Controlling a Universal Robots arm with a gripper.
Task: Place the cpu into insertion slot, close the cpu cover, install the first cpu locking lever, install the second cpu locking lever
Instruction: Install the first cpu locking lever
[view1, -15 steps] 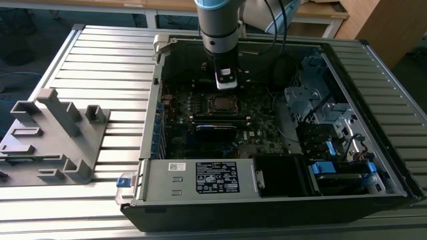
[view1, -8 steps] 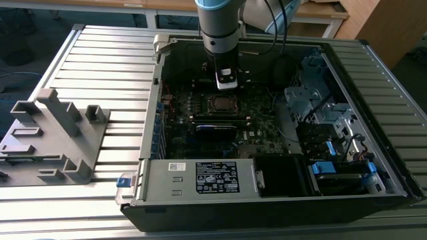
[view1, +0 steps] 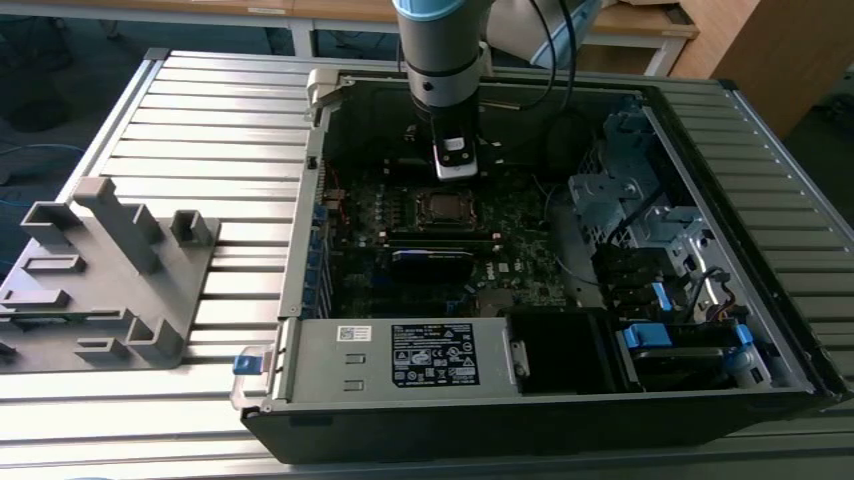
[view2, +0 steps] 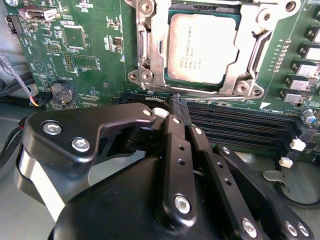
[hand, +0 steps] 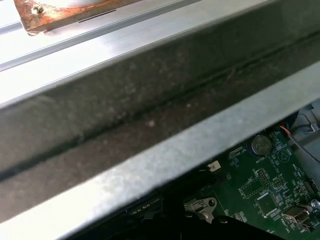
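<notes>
The cpu (view2: 200, 47) lies flat in the insertion slot (view1: 441, 205), dull silver face up. The cpu cover (view2: 149, 55), a silver frame, is down around the chip and shows it through its window. My gripper (view2: 176, 102) hangs just beside the socket, over the long black card slots. Its black fingers (view2: 170, 150) are pressed together with nothing between them. In the exterior view the gripper (view1: 455, 172) sits low inside the open computer case, just behind the socket.
Long black card slots (view2: 240, 125) run beside the socket, and a coin battery (view2: 62, 92) sits on the green board. The case's metal wall (hand: 150, 115) is close to the arm. A labelled box (view1: 434, 355) and drive cages (view1: 641, 200) crowd the case. A grey fixture (view1: 107, 270) stands at the exterior view's left.
</notes>
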